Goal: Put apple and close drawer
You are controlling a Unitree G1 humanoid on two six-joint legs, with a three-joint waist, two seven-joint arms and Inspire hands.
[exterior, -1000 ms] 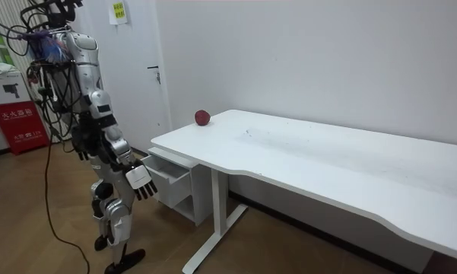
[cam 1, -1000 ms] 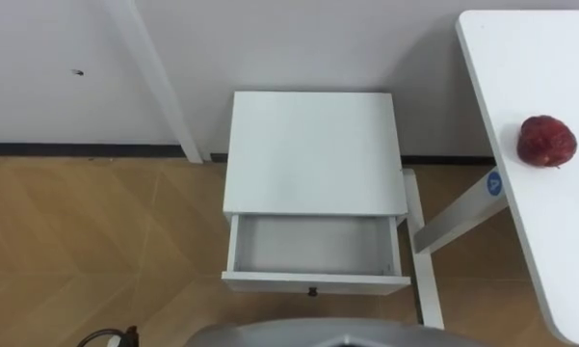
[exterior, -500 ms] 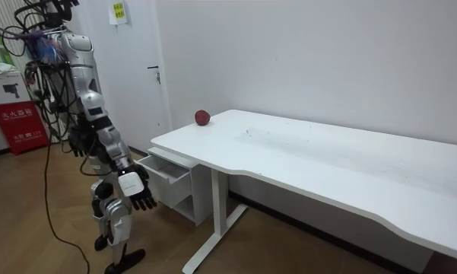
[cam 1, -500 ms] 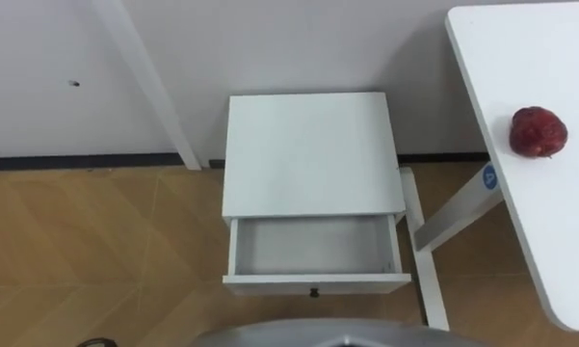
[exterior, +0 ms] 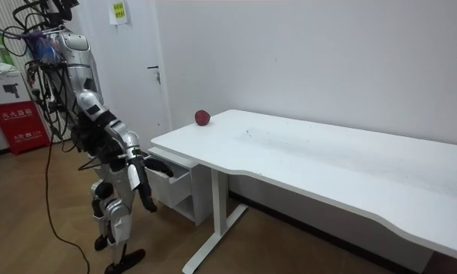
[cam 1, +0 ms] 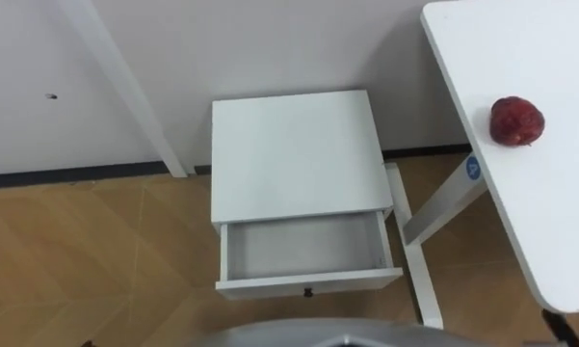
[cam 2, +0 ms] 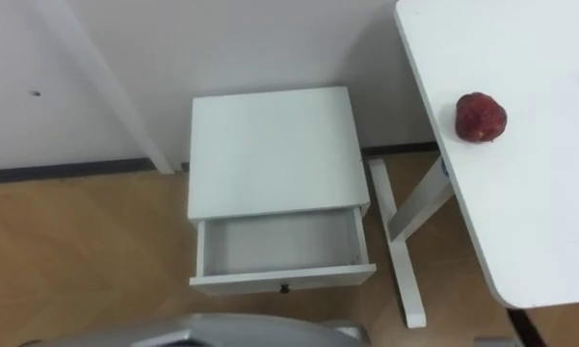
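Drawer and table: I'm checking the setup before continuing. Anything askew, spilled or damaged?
Nothing stands out. The open drawer sits square in the white nightstand; the red apple rests whole on the white table, near its edge.

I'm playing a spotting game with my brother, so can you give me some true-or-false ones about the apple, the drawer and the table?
1. The apple lies on the white table. True.
2. The drawer is shut. False: it is pulled open.
3. Something is already lying in the drawer. False: its inside is empty.
4. The small white cabinet stands by the wall, to the left of the table. True.
5. The apple is green. False: it is dark red.
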